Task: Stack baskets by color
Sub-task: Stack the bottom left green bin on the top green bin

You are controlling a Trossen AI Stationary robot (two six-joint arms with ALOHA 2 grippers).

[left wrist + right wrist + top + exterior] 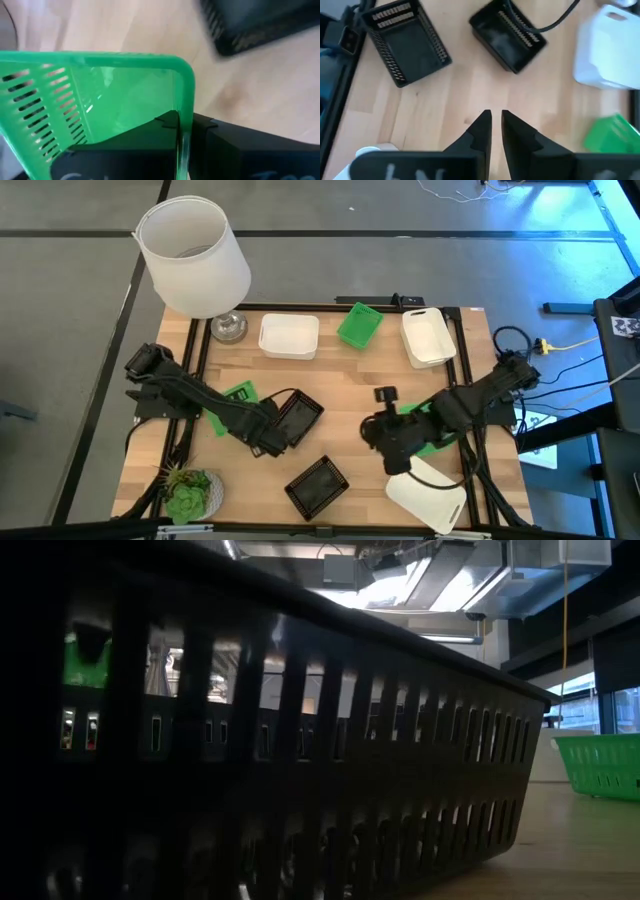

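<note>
My left gripper (258, 425) is shut on a green basket (100, 100), which shows in the high view as a green basket (238, 394) half hidden under the left arm. Right beside it lies a black basket (298, 418). A second black basket (317, 485) sits near the front edge and fills the low view (300, 740). My right gripper (496, 117) hangs above bare wood at right of centre, its fingers a narrow gap apart with nothing between them. A white basket (428, 495) lies at the front right, and another green basket (432, 442) lies under the right arm. My left gripper pinches one wall of the green basket next to a rounded corner (185, 112), one finger inside (167, 125) the basket and one outside (212, 132). The fingers come steeply from above. The rest of the basket reaches away from the fingers, its slotted side wall (45, 95) in view.
Along the far edge lie a white basket (289, 336), a green basket (359, 325) and another white basket (428, 337). A large white lampshade (192, 255) stands at the far left corner and a potted plant (190, 492) at the near left.
</note>
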